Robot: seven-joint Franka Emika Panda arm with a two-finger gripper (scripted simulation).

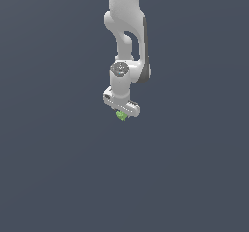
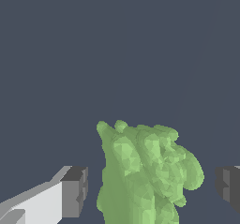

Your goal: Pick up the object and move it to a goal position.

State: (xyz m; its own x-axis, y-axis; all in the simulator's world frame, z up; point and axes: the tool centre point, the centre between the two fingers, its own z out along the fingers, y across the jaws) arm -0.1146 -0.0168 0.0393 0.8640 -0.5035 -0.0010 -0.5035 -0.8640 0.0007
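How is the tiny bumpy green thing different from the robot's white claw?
The bright green lumpy piece is green, bumpy and irregular; the white gripper is white and grey, with flat, boxy fingers. In the exterior view the piece looks much smaller than the gripper's bar. The piece sits between the open fingers, with gaps either side.

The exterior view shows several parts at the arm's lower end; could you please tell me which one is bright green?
The tiny lumpy piece just under the gripper bar; the bar and the arm above it are white or grey.
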